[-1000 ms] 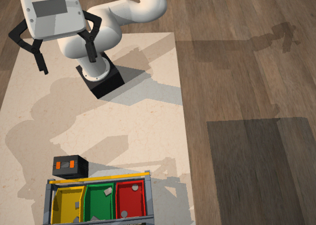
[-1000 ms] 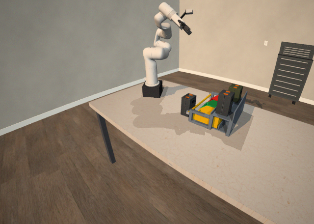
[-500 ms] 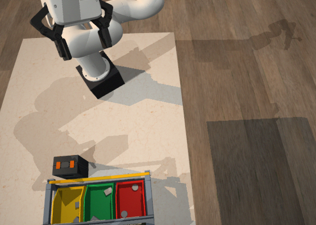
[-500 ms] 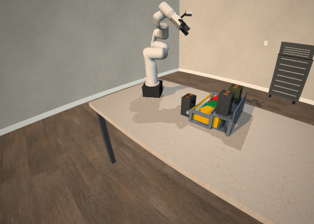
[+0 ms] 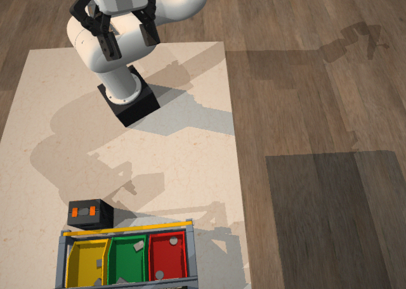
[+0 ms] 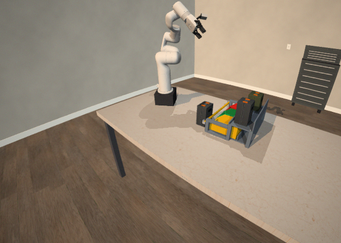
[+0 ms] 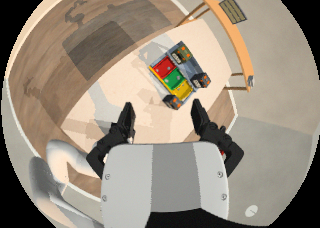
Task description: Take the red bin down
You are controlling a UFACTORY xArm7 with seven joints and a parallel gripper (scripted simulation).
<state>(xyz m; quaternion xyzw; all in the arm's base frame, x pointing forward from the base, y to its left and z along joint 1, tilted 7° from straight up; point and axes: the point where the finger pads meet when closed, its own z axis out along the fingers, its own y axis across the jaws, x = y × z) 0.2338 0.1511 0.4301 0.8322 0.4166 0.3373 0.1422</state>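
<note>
The red open bin [image 5: 167,258] [image 6: 234,106] [image 7: 162,67] sits in the shelf [image 5: 61,258] [image 6: 229,132] at one end of the row. Two round grey parts lie in it. The green bin [image 5: 126,258] [image 6: 230,112] [image 7: 174,79] stands beside it, then the yellow bin [image 5: 85,260] [image 6: 224,119] [image 7: 183,90]; both hold grey parts. A yellow rail [image 5: 127,229] runs along the shelf's front. My gripper [image 5: 132,49] [image 6: 201,33] [image 7: 162,107] is open and empty, high above the table and well away from the bins, towards the arm's base. The bins' undersides are hidden.
A black case [image 5: 83,213] [image 6: 202,115] [image 7: 173,101] stands on the table top [image 5: 196,168] [image 6: 154,130] in front of the yellow bin's end. Another black case [image 6: 244,112] [image 7: 201,80] and a dark green case [image 6: 256,100] [image 7: 181,54] stand on the shelf's upper rear part.
</note>
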